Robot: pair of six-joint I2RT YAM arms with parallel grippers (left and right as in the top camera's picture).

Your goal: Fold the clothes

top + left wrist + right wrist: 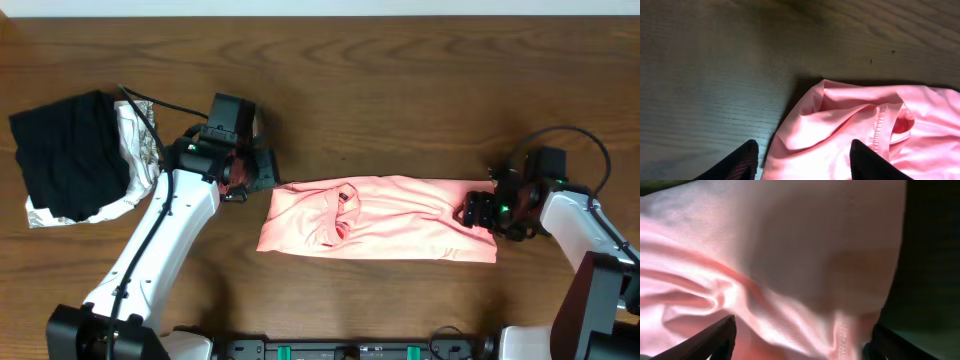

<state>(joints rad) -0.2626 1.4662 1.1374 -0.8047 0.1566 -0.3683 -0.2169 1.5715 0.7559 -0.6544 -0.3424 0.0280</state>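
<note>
At the far left a black folded garment (65, 150) lies on the table (400, 90), partly covering a silvery-white patterned cloth (135, 150). My left end effector (262, 172) stands with its fingers apart, right at the left edge of the salmon-pink T-shirt (400, 222), which lies as a long band across the table's middle. My right end effector (472, 212) is spread wide over the shirt's right end. In the close, dim wrist view it seems to pinch nothing.

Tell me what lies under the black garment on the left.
A silvery-white patterned cloth pokes out past the right and lower edges of the black garment. How far it runs beneath, and anything else there, is covered.
</note>
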